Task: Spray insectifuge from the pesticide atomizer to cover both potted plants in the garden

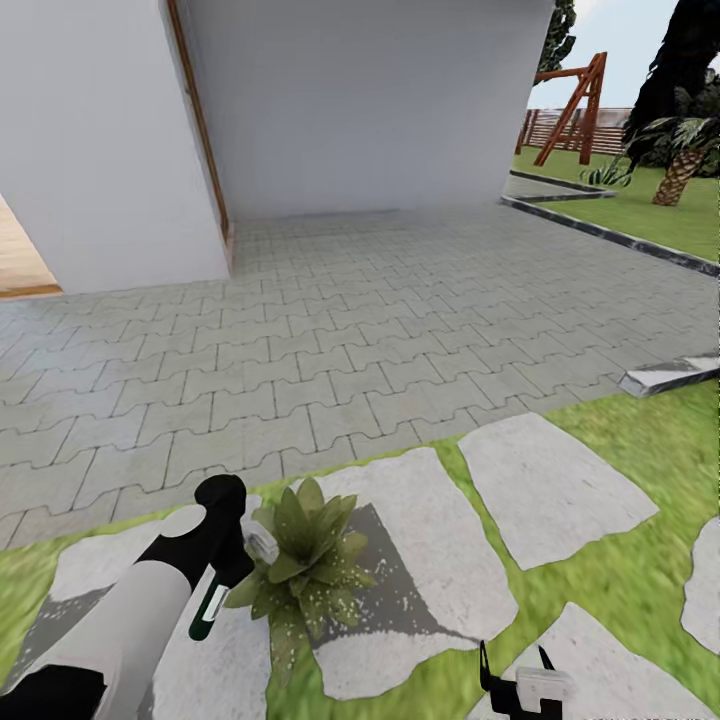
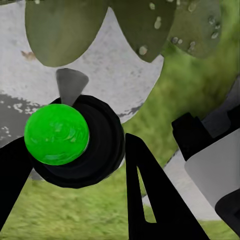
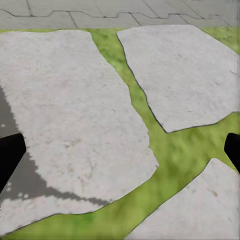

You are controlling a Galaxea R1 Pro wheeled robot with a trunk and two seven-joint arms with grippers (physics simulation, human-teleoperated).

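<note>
step: spraying 1st plant, droplets on leaves
L gripper (image 1: 222,585): clamped on dark green/white pesticide atomizer (image 1: 212,607)
plant: mottled green rosette potted plant (image 1: 303,560) just beside nozzle
R gripper (image 1: 515,668): fingers apart, idle
next: finish coverage, find 2nd plant

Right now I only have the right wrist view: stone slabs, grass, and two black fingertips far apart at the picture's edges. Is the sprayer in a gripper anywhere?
Observer: Yes. In the head view the left gripper is closed around the sprayer, and its pale nozzle sits right beside a low leafy plant.
Reviewer: Any sign of spray on that plant?
Observer: The left wrist view shows pale droplets on the leaves just past the sprayer.
</note>
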